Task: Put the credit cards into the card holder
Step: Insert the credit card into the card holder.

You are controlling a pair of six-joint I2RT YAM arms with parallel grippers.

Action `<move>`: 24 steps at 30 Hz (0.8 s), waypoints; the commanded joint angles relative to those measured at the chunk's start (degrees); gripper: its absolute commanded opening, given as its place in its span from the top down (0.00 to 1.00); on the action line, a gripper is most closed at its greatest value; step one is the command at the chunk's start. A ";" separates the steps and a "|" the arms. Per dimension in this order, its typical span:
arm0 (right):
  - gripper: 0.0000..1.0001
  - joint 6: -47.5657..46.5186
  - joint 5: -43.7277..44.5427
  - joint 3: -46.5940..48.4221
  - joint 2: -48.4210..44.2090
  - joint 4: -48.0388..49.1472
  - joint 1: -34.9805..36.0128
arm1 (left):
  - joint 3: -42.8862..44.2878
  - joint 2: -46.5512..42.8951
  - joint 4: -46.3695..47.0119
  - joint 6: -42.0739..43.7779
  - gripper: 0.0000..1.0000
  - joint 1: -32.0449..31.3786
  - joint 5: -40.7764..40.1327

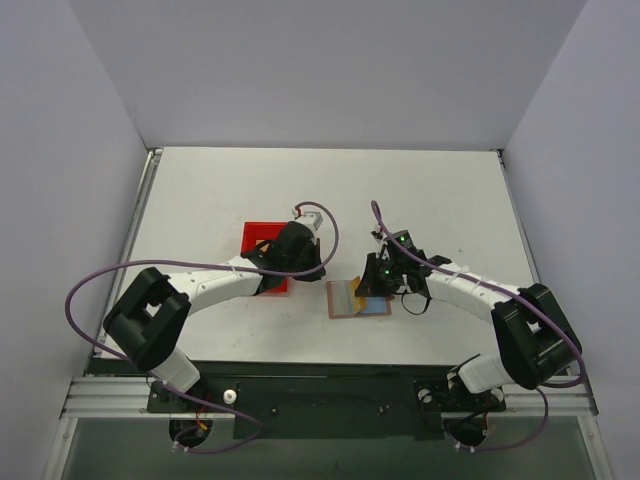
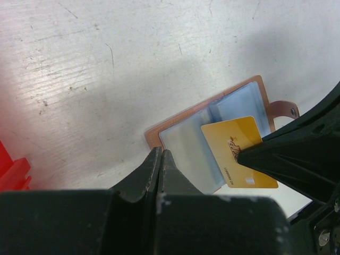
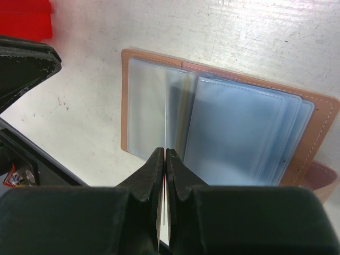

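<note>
Black wedge-shaped fingers of the right gripper are pressed together on a thin credit card, which is seen in the right wrist view only as a pale edge between them. From the left wrist it is seen as a flat, glossy gold-yellow rectangle with rounded corners, pinched at one long edge and held over the open card holder. Whether it touches a sleeve cannot be told.

The card holder is laid open and flat on the scuffed white table. Its tan leather-like cover has a stitched rim. Clear bluish plastic sleeves are fanned across one half, and a brown clasp tab juts from one side.

The left gripper is closed on nothing, just beside the holder's edge. A red bin is partly covered by the left arm, apart from the holder.
</note>
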 commanded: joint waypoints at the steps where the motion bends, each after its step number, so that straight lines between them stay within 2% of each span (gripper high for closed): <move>1: 1.00 -0.99 0.74 1.42 -1.79 -1.24 0.32 | 1.87 -1.84 -0.01 0.75 1.00 -0.15 -1.31; 8: 1.00 -1.16 1.26 1.51 -1.97 -1.51 0.32 | 3.54 -0.43 0.26 1.55 1.00 -2.17 -1.04; 24: 1.00 -2.57 8.65 2.39 -5.22 -5.99 0.76 | 3.98 0.71 0.52 1.28 1.00 -2.79 -0.78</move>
